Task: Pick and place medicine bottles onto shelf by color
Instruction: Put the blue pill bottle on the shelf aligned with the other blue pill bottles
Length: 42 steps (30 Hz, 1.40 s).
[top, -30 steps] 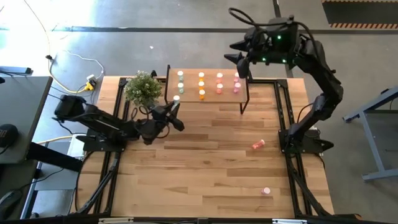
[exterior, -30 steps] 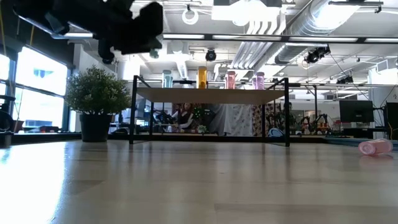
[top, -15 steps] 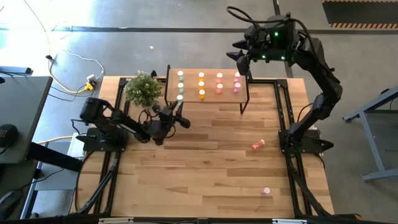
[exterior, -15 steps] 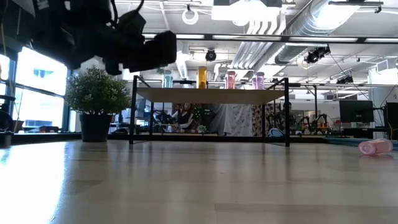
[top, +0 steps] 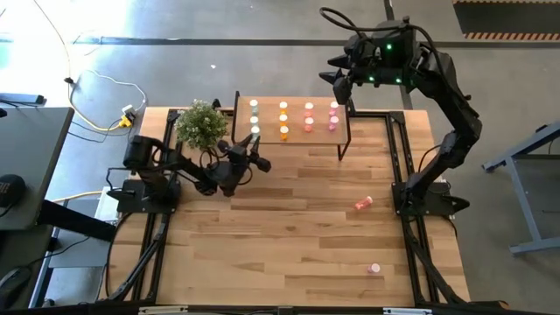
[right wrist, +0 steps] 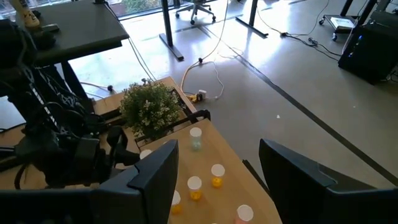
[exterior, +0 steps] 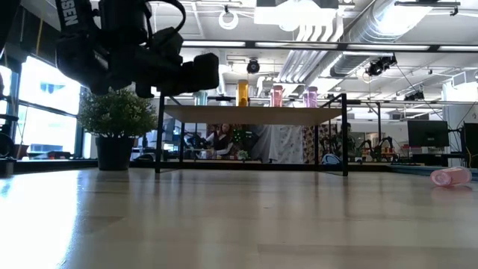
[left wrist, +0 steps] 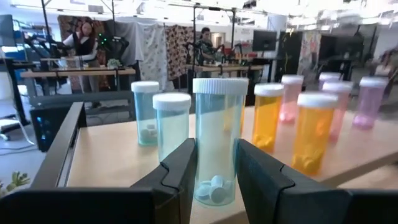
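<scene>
My left gripper (top: 253, 140) is shut on a pale green medicine bottle (left wrist: 216, 140) with a white cap (top: 255, 131), at the near left corner of the shelf (top: 297, 131). It points level toward the far edge. Two pale green bottles (left wrist: 171, 127) stand on the board just beyond it, orange ones (left wrist: 316, 134) beside them, and pink ones farther right. A red-pink bottle (top: 363, 203) lies on its side on the table, and a pink one (top: 375, 269) sits near the front edge. My right gripper (right wrist: 217, 180) hangs open, high over the shelf's far right corner. My left gripper pinches the pale green bottle's lower body (left wrist: 214, 174) between its two fingers, one on each side. The fingers come level from the table's near side. The bottle stands upright, cap up, over the board's near left part; whether its bottom rests on the board I cannot tell.
A potted plant (top: 201, 122) stands close to the left of my left gripper, beside the shelf's black leg (exterior: 159, 134). Black frame rails (top: 398, 157) run along both sides of the table. The fallen bottle (exterior: 450, 176) lies at the right.
My left gripper has carried the green bottle toward the far right and downward, from beside the plant to the shelf's near left corner, keeping it upright. Its hold has not changed.
</scene>
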Tool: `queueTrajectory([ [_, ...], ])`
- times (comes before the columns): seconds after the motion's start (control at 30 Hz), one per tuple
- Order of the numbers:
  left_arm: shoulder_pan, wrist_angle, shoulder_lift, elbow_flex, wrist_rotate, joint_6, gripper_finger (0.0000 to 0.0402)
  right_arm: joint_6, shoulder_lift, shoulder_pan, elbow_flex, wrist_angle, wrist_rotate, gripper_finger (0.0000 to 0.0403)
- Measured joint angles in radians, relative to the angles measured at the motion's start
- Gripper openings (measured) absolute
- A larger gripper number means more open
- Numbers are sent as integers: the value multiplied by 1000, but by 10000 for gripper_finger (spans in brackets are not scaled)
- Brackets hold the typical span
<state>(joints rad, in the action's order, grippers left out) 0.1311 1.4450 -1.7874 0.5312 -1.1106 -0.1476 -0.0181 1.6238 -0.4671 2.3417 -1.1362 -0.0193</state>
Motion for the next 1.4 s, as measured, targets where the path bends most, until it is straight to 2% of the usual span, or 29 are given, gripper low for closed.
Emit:
queueTrajectory([
  [0.33,22,-59,0,3,-26,19,93,0,0,0,0,0,0,216],
  [0.57,41,-132,1,4,-19,118,93,0,0,0,0,0,0,216],
  [1.4,40,-140,2,4,-15,171,102,0,0,0,0,-4,0,216],
])
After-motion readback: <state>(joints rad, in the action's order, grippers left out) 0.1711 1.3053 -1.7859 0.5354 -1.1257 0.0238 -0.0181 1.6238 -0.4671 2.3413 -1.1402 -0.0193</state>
